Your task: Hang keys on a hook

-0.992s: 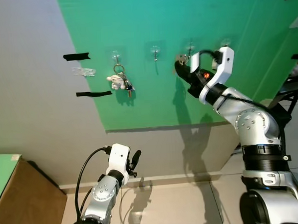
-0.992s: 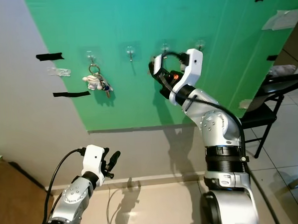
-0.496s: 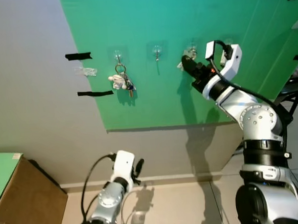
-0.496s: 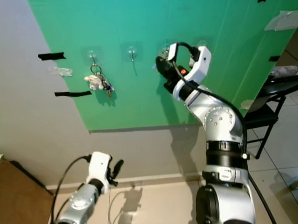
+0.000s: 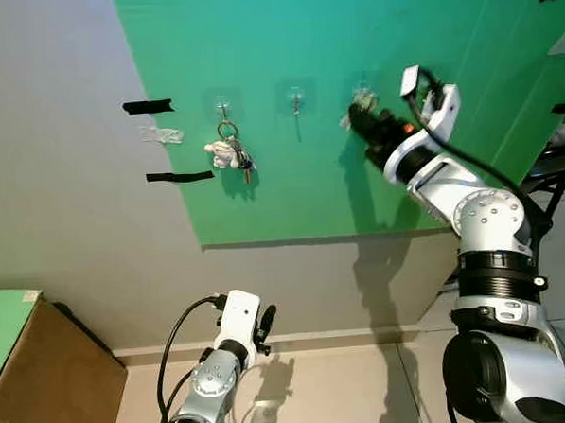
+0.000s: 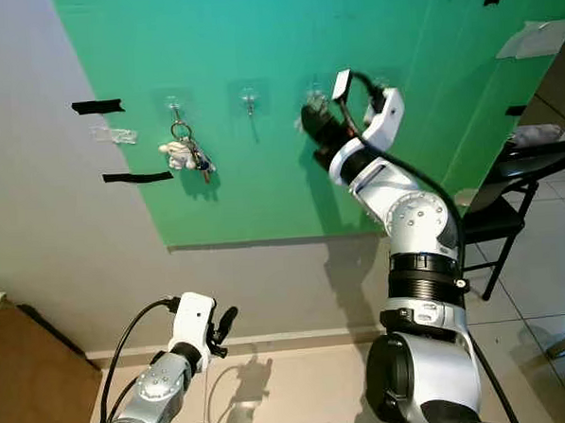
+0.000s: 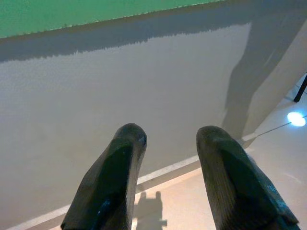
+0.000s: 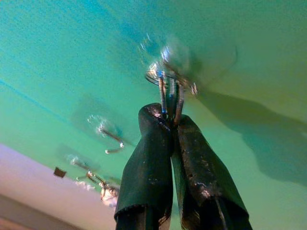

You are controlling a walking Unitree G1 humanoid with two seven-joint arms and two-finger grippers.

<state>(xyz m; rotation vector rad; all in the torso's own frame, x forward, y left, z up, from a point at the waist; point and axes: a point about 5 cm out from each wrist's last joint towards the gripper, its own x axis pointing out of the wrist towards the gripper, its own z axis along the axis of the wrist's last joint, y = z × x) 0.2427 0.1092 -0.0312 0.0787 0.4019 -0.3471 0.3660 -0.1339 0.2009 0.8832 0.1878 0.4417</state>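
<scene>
Keys (image 8: pixel 169 93) pinched at tips of right gripper (image 8: pixel 171 125), ring up against third hook (image 8: pixel 175 62) on the green wall panel (image 5: pixel 349 37). Wrist view shows silver ring and a bit of blue between the two black fingers, fingers closed tight on the metal, almost no gap. Ring touches or overlaps the hook's clear adhesive base; cannot tell if it is actually over the hook prong. In the head views the right gripper (image 5: pixel 361 113) is raised to hook height, pressed close to the wall, arm bent at elbow, keys blurred there.

Row of four clear hooks on the green panel. First hook (image 5: pixel 222 106) on robot's left already carries another key bunch (image 5: pixel 230 154) with a white fluffy charm, hanging free. Second hook (image 5: pixel 296 99) bare, between the hung bunch and the right gripper. Fourth hook (image 6: pixel 381 80) just beyond the right wrist, partly hidden.

Left gripper (image 7: pixel 168 148) low, near the floor, pointing at the grey lower wall and skirting; fingers parted with a clear gap, holding nothing. Left arm (image 5: pixel 220 366) hangs idle.

Grey wall to the left with two black tape strips (image 5: pixel 148 107) and a clear tape piece (image 5: pixel 160 134). Cardboard box (image 5: pixel 45 376) at lower left. Black chair (image 6: pixel 509 190) at right edge, tiled floor (image 6: pixel 543 293) below.
</scene>
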